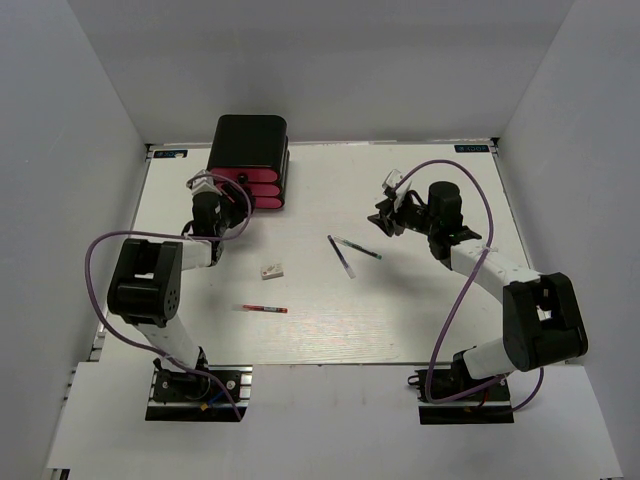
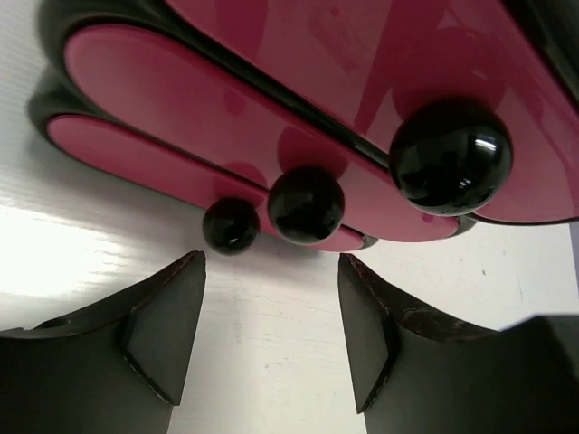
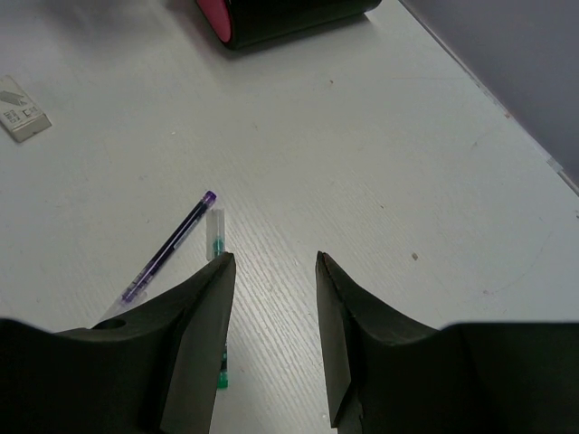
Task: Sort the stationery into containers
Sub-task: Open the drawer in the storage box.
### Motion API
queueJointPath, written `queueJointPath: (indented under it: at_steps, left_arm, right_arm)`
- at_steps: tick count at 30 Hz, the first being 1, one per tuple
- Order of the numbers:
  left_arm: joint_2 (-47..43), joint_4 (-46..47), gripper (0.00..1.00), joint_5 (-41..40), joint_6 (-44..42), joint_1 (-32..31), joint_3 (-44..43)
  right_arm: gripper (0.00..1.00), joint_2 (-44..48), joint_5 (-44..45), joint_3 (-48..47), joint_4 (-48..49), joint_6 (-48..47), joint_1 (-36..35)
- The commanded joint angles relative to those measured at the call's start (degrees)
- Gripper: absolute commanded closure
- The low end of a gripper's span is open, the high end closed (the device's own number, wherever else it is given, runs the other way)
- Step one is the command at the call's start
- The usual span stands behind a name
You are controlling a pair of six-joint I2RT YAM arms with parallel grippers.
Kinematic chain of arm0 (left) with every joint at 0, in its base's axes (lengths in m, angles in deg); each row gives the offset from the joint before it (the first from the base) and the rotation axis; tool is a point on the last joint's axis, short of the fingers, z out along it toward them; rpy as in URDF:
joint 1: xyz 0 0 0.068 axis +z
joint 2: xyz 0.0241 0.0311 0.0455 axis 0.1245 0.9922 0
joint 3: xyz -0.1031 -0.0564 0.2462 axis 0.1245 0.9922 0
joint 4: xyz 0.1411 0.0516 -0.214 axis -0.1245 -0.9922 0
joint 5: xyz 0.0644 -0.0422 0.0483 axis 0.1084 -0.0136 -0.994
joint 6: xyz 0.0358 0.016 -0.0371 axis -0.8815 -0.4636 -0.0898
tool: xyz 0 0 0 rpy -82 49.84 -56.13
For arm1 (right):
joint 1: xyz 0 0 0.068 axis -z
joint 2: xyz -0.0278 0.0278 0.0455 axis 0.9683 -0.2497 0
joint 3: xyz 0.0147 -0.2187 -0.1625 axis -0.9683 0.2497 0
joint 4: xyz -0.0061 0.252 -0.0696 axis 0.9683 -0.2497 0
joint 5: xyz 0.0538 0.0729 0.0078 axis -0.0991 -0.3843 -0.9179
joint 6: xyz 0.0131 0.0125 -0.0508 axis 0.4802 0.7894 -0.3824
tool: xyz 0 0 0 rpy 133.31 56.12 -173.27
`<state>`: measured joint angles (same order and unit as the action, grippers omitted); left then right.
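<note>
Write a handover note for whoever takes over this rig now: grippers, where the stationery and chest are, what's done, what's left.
Left gripper: open, empty, facing the knobs of the chest, touching none.
Right gripper: open, empty, over the table beside two pens.
Loose on the table: red pen, eraser, purple-tipped pen, green-tipped pen.
Done: nothing visibly sorted; drawers look shut.
Left: open a drawer, stow all four.
</note>
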<state>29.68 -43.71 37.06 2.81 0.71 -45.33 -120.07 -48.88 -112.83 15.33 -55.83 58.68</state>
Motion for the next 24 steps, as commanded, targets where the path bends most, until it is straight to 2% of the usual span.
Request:
queueJointPath:
  at_steps: [1,7,12,20,24]
  left_arm:
    - [0.1,3.6,0.3,5.4,-1.3,0.4,-2.2]
    - [1.2,4.1,0.29,6.1,-1.3,0.9,-3.4]
    - [1.9,3.0,0.3,2.2,-1.3,0.9,-5.3]
    - [4.7,0.0,0.38,1.0,-1.9,0.9,-9.0]
    - [4.7,-0.6,0.47,1.0,-2.5,0.9,-9.6]
  right_arm:
    - [0.53,1.3,-0.3,0.4,2.5,-0.7,0.4]
    - [0.53,1.1,-0.6,0.4,2.7,-0.8,0.4]
    - [0.53,1.1,-0.5,0.3,2.6,-1.1,0.4]
    - [0.53,1.3,-0.3,0.3,2.6,-1.3,0.7]
    - [0.53,1.3,-0.3,0.4,2.7,-1.3,0.8]
